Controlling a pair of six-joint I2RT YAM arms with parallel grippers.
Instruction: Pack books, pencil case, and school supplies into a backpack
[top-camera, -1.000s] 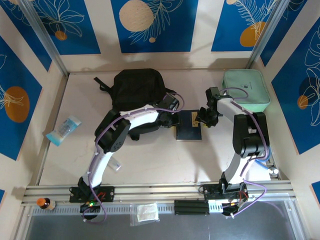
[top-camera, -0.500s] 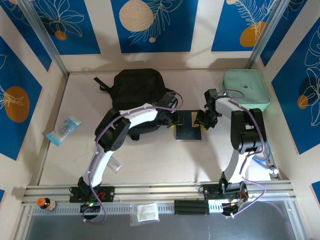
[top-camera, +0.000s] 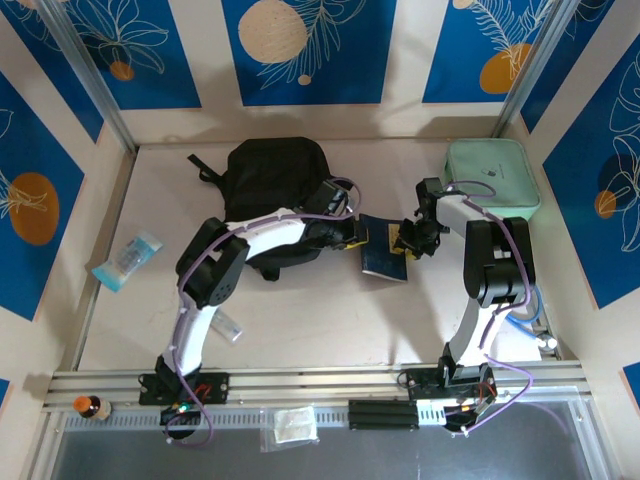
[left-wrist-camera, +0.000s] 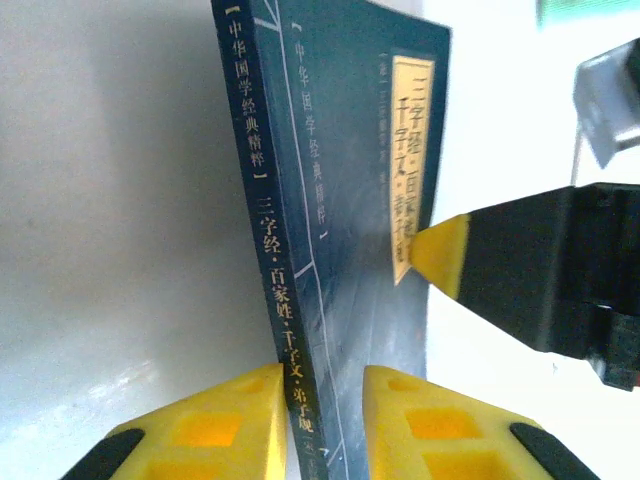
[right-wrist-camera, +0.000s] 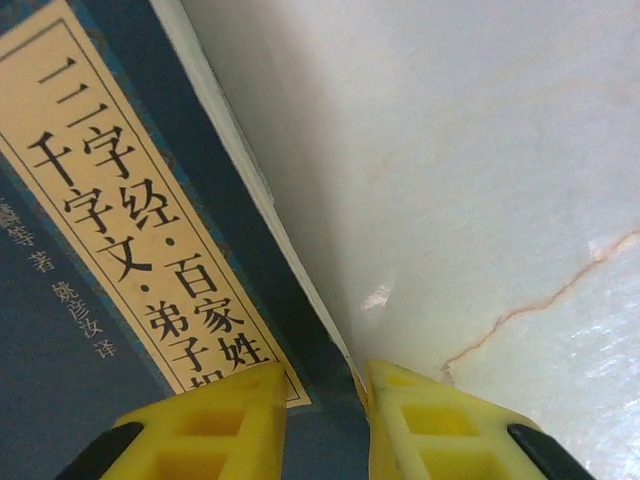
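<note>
Two end effectors pinch one dark-blue book (top-camera: 383, 260) just beside the backpack (top-camera: 275, 175).
On the spine side, the left end effector (top-camera: 353, 237) has its yellow fingers (left-wrist-camera: 200, 430) drawn almost together on the book, the spine lettering running up between them in the left wrist view. At the opposite, page-side edge, the right end effector (top-camera: 408, 240) is closed to a narrow gap over the book, one fingertip (left-wrist-camera: 440, 255) pressing on the yellow vertical label strip. The book sits tilted, just right of the black backpack's lower edge, over the pale table (top-camera: 300, 310); whether its low corner touches the table I cannot tell. A mint-green zip case (top-camera: 492, 180) lies at the far right, and a light-blue packet (top-camera: 127, 260) well apart at the left.
</note>
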